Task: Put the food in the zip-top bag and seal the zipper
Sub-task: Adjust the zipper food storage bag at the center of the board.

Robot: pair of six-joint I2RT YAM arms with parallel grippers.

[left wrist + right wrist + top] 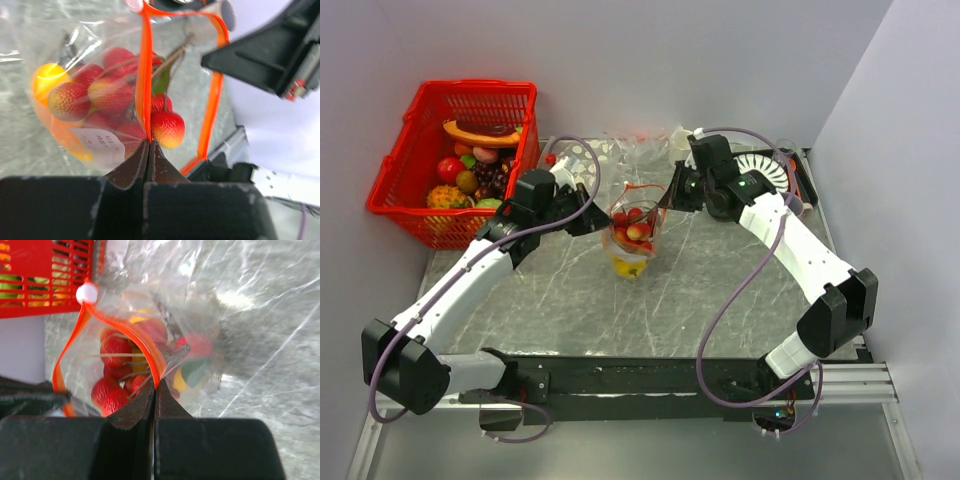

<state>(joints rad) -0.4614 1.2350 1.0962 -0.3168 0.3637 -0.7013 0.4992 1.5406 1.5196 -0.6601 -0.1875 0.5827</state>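
Closest to us, the left gripper [148,150] has its black jaws pinched together on the orange zipper [145,75], and the right gripper [154,390] is clamped on the same strip at the opposite side of the mouth. Between them the zip-top bag [632,235] stands upright mid-table [620,310] with the food [112,92] already inside: red fruit over something yellow.

We judge the mouth to be the weak spot. Its two strip halves bow well apart, so an uneven pull could slip the thin strip out of either pinch, tip the bag and spill fruit. A stem near the mouth could also catch in the seal.

The right wrist view shows the white slider [86,293] at the strip's far end and the red basket [45,275] beyond it. Only the left wrist view shows a white label [102,145] inside the bag. Only the top view shows both arms meeting at it
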